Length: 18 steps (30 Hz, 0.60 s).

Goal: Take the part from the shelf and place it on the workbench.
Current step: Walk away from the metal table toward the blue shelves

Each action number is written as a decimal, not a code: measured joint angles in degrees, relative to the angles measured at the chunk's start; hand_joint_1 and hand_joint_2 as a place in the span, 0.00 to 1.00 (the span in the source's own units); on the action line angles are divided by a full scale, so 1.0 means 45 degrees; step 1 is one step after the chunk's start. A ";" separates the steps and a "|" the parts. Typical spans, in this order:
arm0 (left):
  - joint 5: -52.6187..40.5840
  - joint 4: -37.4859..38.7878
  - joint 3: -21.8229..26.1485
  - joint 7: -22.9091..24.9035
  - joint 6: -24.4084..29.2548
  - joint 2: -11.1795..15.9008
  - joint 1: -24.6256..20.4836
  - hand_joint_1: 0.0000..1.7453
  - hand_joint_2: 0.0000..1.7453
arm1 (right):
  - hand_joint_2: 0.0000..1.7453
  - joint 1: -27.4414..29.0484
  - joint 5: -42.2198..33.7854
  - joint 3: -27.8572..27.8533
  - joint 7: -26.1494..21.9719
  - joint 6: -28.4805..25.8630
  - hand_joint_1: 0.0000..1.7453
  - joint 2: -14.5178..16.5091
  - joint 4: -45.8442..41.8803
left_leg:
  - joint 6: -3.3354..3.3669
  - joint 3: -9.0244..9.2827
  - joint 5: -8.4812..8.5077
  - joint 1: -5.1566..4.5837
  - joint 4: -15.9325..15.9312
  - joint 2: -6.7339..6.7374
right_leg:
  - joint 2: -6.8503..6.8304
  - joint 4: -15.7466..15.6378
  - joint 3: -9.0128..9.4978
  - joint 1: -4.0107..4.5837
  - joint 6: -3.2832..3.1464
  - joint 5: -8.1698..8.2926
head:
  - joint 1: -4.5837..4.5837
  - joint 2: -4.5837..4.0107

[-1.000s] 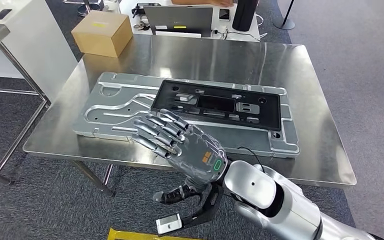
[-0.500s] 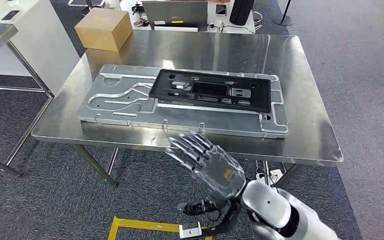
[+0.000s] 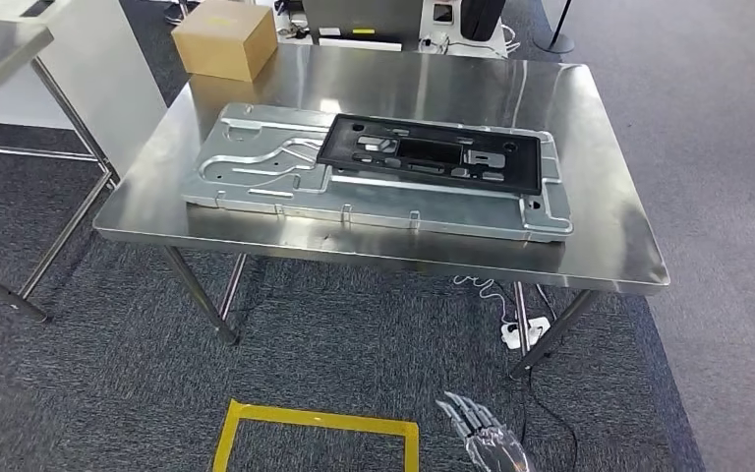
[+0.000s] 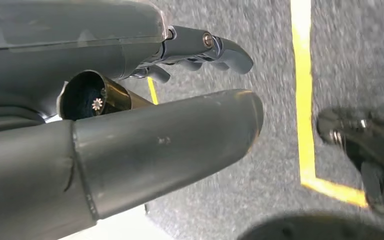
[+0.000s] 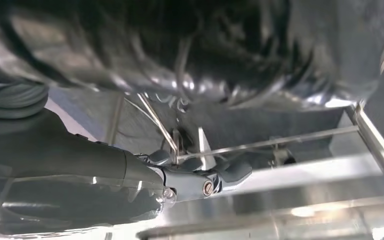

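Observation:
A black rectangular frame part (image 3: 431,154) lies flat on a large silver stamped panel (image 3: 256,177), which rests on the steel workbench (image 3: 600,231). My right hand (image 3: 482,440) hangs low in the head view, well short of the bench's near edge, fingers stretched out and holding nothing. The right wrist view has that right hand (image 5: 130,175) empty beneath metal framing. In the left wrist view my left hand (image 4: 130,125) hangs over the grey carpet with its thumb and fingers apart and nothing in it.
A cardboard box (image 3: 228,37) sits on the bench's far left corner. A yellow tape square (image 3: 315,425) marks the carpet in front of the bench. A power strip and cable (image 3: 526,329) lie under the bench's right side. Another steel table (image 3: 0,39) stands at the left.
The whole view has drawn back from the bench. My right hand has come off the panel's near edge and dropped low, away from the bench. The black part and panel stay put.

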 joint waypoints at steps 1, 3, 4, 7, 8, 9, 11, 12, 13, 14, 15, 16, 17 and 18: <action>0.0000 -0.0103 -0.0001 0.0002 -0.0011 -0.0035 -0.0003 0.00 0.00 | 0.00 0.0058 -0.0025 -0.0016 0.0047 0.0006 0.00 -0.0016 0.0062 | 0.0065 -0.0217 0.0164 -0.0025 0.0012 0.0033 | 0.0007 0.0784 -0.0190 -0.0003 0.0038 -0.0721 | 0.0000 0.0000; 0.0000 -0.0253 0.0000 0.0005 -0.0022 -0.0093 0.0000 0.00 0.00 | 0.00 0.0131 -0.0048 -0.0058 0.0109 0.0012 0.00 -0.0050 0.0170 | 0.0082 -0.0665 0.0486 -0.0071 0.0083 0.0074 | 0.0010 0.2239 -0.0363 -0.0010 0.0095 -0.1348 | -0.0002 0.0000; 0.0000 -0.0307 0.0000 0.0006 -0.0029 -0.0121 0.0001 0.00 0.00 | 0.00 0.0165 -0.0048 -0.0078 0.0119 0.0013 0.00 -0.0057 0.0218 | 0.0066 -0.0910 0.0633 -0.0087 0.0148 0.0084 | 0.0010 0.2537 -0.0220 -0.0009 0.0100 -0.1172 | -0.0005 0.0000; 0.0000 -0.0414 -0.0001 0.0004 -0.0045 -0.0217 -0.0020 0.00 0.00 | 0.00 0.0213 -0.0076 -0.0114 0.0142 0.0011 0.00 -0.0062 0.0319 | -0.0034 -0.1587 0.0968 -0.0111 0.0434 0.0088 | 0.0010 0.0881 0.1489 0.0008 0.0003 -0.0294 | -0.0004 0.0000; 0.0000 -0.0445 0.0000 0.0012 -0.0049 -0.0249 -0.0026 0.00 0.00 | 0.00 0.0228 -0.0227 -0.0132 0.0197 0.0000 0.00 -0.0063 0.0341 | -0.0085 -0.1734 0.1059 -0.0127 0.0535 0.0083 | 0.0010 -0.0159 0.2224 0.0035 -0.0066 -0.0397 | -0.0006 0.0000; 0.0000 -0.0476 0.0001 0.0040 -0.0053 -0.0284 -0.0033 0.00 0.00 | 0.00 0.0282 -0.0567 -0.0162 0.0288 -0.0048 0.00 -0.0064 0.0393 | -0.0150 -0.1826 0.1158 -0.0139 0.0600 0.0078 | 0.0007 -0.0957 0.2737 0.0067 -0.0131 -0.0593 | -0.0007 0.0000; -0.0001 -0.0557 0.0009 0.0192 -0.0078 -0.0335 -0.0018 0.00 0.00 | 0.00 0.0553 -0.2024 -0.0264 0.0347 -0.0503 0.00 -0.0047 0.0752 | -0.0306 -0.1907 0.1398 -0.0144 0.0603 0.0063 | -0.0009 -0.1699 0.3055 0.0133 -0.0278 -0.0795 | -0.0005 0.0000; -0.0002 -0.0615 0.0010 0.0308 -0.0101 -0.0354 0.0002 0.00 0.00 | 0.00 0.0736 -0.3105 -0.0335 0.0177 -0.0908 0.00 0.0011 0.1162 | -0.0387 -0.1951 0.1470 -0.0124 0.0589 0.0046 | -0.0041 -0.1706 0.2944 0.0118 -0.0359 -0.0672 | 0.0003 0.0000; -0.0005 -0.0685 0.0006 0.0432 -0.0142 -0.0368 0.0033 0.00 0.00 | 0.00 0.0903 -0.4333 -0.0427 -0.0239 -0.1340 0.00 0.0113 0.1733 | -0.0459 -0.2034 0.1335 -0.0107 0.0663 0.0021 | -0.0074 -0.1731 0.2814 0.0102 -0.0466 -0.0518 | 0.0000 0.0000; -0.0007 -0.0758 -0.0018 0.0540 -0.0216 -0.0387 0.0082 0.00 0.00 | 0.00 0.1034 -0.5656 -0.0555 -0.0848 -0.1658 0.00 0.0269 0.2493 | -0.0527 -0.2158 0.0933 -0.0091 0.0916 -0.0002 | -0.0109 -0.1760 0.2650 0.0073 -0.0579 -0.0344 | -0.0001 0.0000; -0.0009 -0.0852 -0.0079 0.0612 -0.0336 -0.0408 0.0150 0.00 0.00 | 0.00 0.1118 -0.6966 -0.0723 -0.1547 -0.1736 0.00 0.0487 0.3410 | -0.0582 -0.2305 0.0288 -0.0061 0.1412 -0.0018 | -0.0138 -0.1772 0.2464 0.0056 -0.0661 -0.0175 | -0.0007 0.0000; -0.0010 -0.0986 -0.0209 0.0645 -0.0529 -0.0437 0.0248 0.00 0.00 | 0.00 0.1147 -0.8282 -0.0982 -0.2232 -0.1511 0.00 0.0769 0.4515 | -0.0634 -0.2449 -0.0444 -0.0044 0.2116 -0.0026 | -0.0149 -0.1763 0.2265 0.0065 -0.0712 -0.0021 | -0.0016 0.0000; -0.0010 -0.1169 -0.0411 0.0628 -0.0774 -0.0476 0.0386 0.00 0.00 | 0.00 0.1106 -0.9591 -0.1314 -0.2755 -0.0941 0.00 0.1078 0.5706 | -0.0682 -0.2551 -0.1014 -0.0024 0.2909 -0.0027 | -0.0160 -0.1739 0.2063 0.0069 -0.0726 0.0125 | -0.0015 0.0000; -0.0010 -0.1423 -0.0720 0.0559 -0.1070 -0.0524 0.0569 0.00 0.00 | 0.00 0.0973 -1.0891 -0.1752 -0.3052 -0.0061 0.00 0.1437 0.7000 | -0.0723 -0.2565 -0.1267 -0.0008 0.3598 -0.0026 | -0.0167 -0.1694 0.1852 0.0072 -0.0712 0.0265 | -0.0015 0.0000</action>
